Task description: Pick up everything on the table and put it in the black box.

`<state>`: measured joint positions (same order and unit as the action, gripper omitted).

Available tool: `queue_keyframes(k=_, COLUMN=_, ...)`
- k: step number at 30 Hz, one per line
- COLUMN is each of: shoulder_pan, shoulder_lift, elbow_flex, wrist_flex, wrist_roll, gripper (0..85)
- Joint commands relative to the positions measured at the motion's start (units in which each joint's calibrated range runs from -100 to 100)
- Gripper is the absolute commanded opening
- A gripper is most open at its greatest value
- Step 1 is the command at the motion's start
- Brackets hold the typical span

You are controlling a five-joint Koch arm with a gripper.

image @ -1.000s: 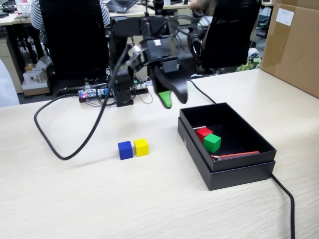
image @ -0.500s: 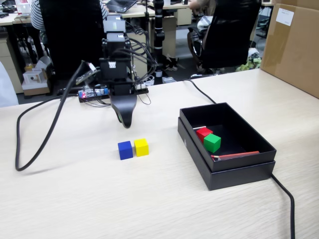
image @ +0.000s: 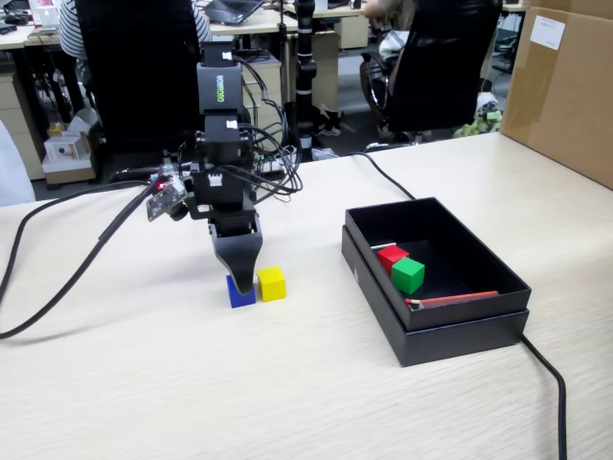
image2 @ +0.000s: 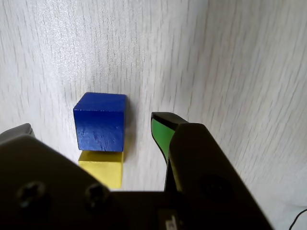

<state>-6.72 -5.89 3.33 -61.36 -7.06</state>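
Dropping over the blue cube [image: 239, 292] right now, the gripper [image: 246, 284] hangs nose-down, its tip just in front of that cube in the fixed view. In the wrist view the blue cube [image2: 100, 121] sits beside the green-padded jaw, already between the open jaws, so the gripper [image2: 144, 124] looks released and carries nothing, though the second jaw tip is partly hidden. Touching the blue cube's right side in the fixed view is the yellow cube [image: 271, 283], so a tight pair to split. Well right of the blue cube, the black box [image: 450, 335] already holds the red cube [image: 391, 255] and green cube [image: 407, 275], with a red stick [image: 455, 299] at its near wall. Half a second back the gripper hovered higher, behind the pair; now it is down at cube level.
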Motion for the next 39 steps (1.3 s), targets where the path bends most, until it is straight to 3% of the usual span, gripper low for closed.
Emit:
queue_keyframes(k=1, shoulder_pan=-0.3, shoulder_lift=0.9, elbow_flex=5.6, wrist_flex=0.2, wrist_roll=-0.2, gripper=45.5)
queue_keyframes(k=3, shoulder_pan=-0.3, shoulder_lift=2.4, elbow_flex=6.6, wrist_flex=0.2, wrist_roll=-0.2, gripper=41.8)
queue_keyframes(k=9, shoulder_pan=-0.2, shoulder_lift=6.5, elbow_flex=10.3, wrist_flex=2.0, wrist_roll=0.0, gripper=15.0)
queue_keyframes(k=11, shoulder_pan=-0.2, shoulder_lift=7.2, elbow_flex=11.1, wrist_flex=2.5, wrist_roll=0.1, gripper=10.4)
queue_keyframes(k=23, shoulder_pan=0.6, shoulder_lift=-10.8, elbow_flex=12.8, wrist_flex=2.5, wrist_roll=0.0, gripper=10.5)
queue_keyframes(k=31, shoulder_pan=11.4, shoulder_lift=-18.5, elbow_flex=23.3, wrist_flex=0.6, wrist_roll=3.7, gripper=10.5)
queue_keyframes(k=35, shoulder_pan=19.9, shoulder_lift=-4.5, elbow_flex=33.2, wrist_flex=-0.5, wrist_roll=6.5, gripper=10.5)
queue_keyframes(k=39, shoulder_pan=21.4, shoulder_lift=2.2, elbow_flex=34.7, wrist_flex=-0.7, wrist_roll=7.4, gripper=10.6)
